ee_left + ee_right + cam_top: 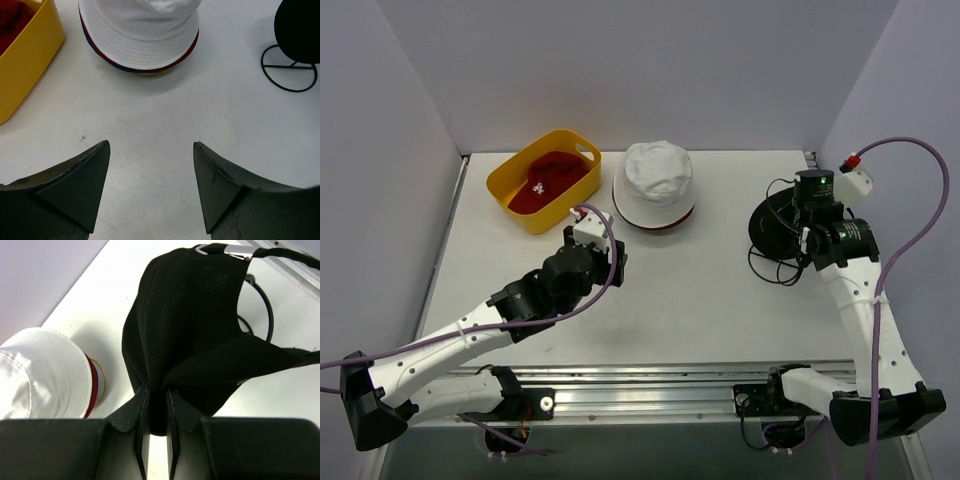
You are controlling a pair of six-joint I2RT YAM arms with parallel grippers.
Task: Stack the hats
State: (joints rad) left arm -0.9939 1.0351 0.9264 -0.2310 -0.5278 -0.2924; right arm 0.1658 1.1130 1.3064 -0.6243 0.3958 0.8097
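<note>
A white bucket hat [656,180] tops a stack at the back centre; thin maroon [194,44] and blue [102,56] brim edges show under it in the left wrist view. A red cap with a white logo [549,180] lies in the yellow basket [510,205]. My right gripper [156,390] is shut on a fold of the black cap [195,330], which hangs over its wire frame [266,315] at the right [772,222]. My left gripper [151,150] is open and empty, high over bare table just in front of the stack [618,262].
The yellow basket [25,65] stands left of the stack, near the back left corner. A wire ring base [290,75] stands under the black cap. White walls close the back and sides. A metal rail [650,385] runs along the near edge.
</note>
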